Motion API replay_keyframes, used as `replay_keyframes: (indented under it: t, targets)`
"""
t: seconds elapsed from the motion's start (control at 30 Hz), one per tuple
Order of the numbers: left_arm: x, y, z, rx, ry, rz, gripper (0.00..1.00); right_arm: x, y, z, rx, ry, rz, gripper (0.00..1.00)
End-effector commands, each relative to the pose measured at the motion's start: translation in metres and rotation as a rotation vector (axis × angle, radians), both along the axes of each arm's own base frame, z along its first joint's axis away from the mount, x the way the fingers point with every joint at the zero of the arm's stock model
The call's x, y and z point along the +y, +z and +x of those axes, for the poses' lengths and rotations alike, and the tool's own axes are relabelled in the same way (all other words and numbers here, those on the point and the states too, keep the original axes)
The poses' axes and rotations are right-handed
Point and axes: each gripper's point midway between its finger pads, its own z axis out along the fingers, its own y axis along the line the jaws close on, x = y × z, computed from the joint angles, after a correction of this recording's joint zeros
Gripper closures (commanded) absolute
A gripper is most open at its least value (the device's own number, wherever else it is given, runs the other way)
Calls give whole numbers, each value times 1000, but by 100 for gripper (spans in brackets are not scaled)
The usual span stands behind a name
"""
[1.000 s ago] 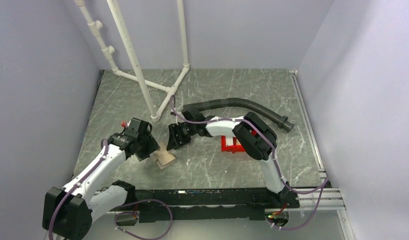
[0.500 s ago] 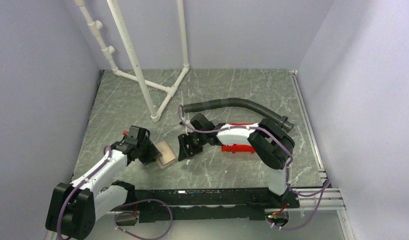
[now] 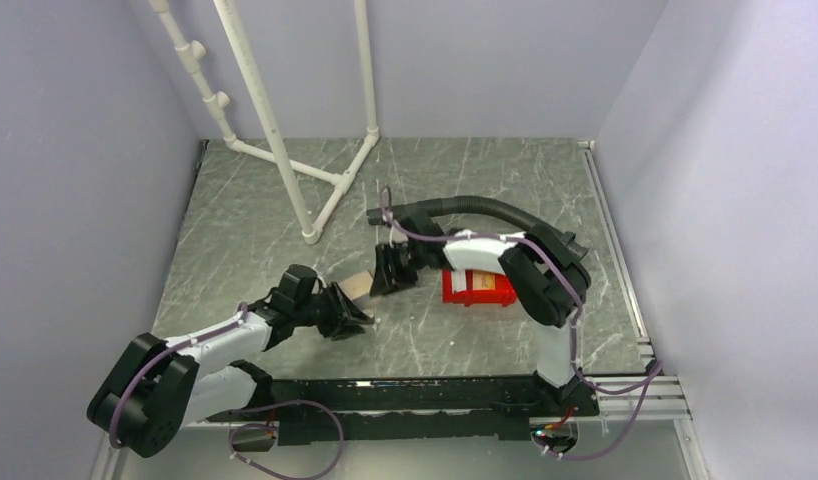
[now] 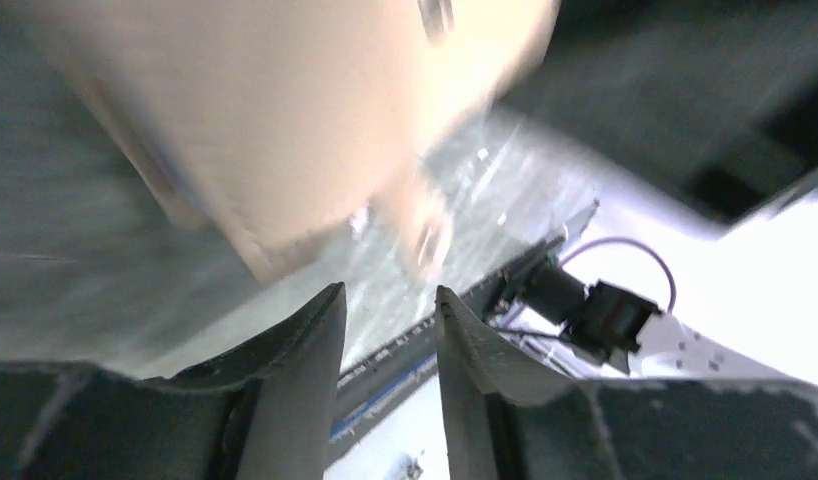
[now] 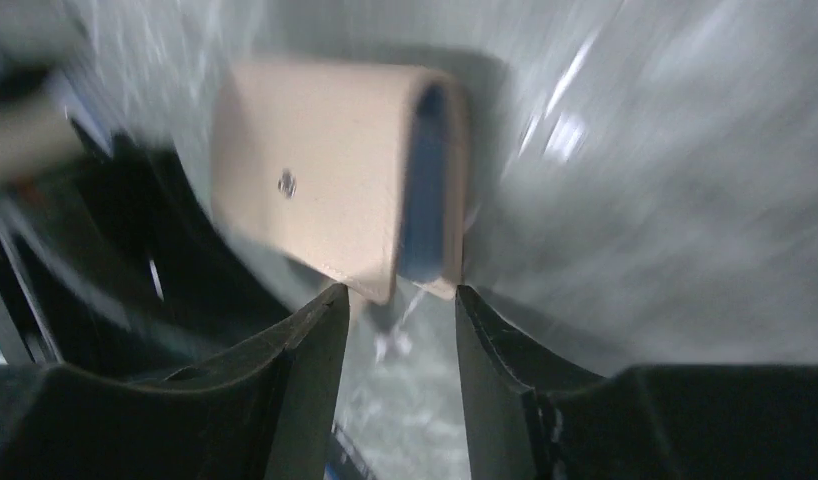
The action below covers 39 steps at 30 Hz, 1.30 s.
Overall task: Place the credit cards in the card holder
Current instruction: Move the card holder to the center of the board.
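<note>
The tan card holder lies folded on the table between my two grippers. In the right wrist view the card holder shows its round snap and a bluish inside. Its lower edge sits just at the tips of my right gripper, which is open and not clamped on it. In the top view my right gripper is just right of the holder. My left gripper is low at its near side. Blurred, the card holder fills the top of the left wrist view beyond my open, empty left gripper. The credit cards are hidden.
A red plastic bin stands right of the right gripper, partly behind that arm. A black corrugated hose curves behind it. A white pipe frame rises at the back left. The black rail runs along the near edge.
My left arm dropped low and reached right, to the near side of the holder. The right gripper pulled back toward the bin. The holder shifted up and right. Both grippers narrowed.
</note>
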Motion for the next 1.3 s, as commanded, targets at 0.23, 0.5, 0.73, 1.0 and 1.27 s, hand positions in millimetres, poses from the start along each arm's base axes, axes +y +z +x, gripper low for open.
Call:
replay_keyframes:
  t: [0.23,0.5,0.73,1.0,1.27]
  targets:
    - [-15,73,11,-232,-222,95,31,-43,38,100,-307,-40,-271,39]
    - [70,80,82,-302,-78,574,26,-28,51,58,-168,-96,-56,29]
    - [57,41,114,-267,-118,359,38,-1,63,67,-103,-168,73,31]
    - [3,-31,92,-101,-140,125,51,4,49,69,-126,-136,-14,34]
    - [0,11,79,-140,-153,66,40,-15,35,56,-179,-134,-136,28]
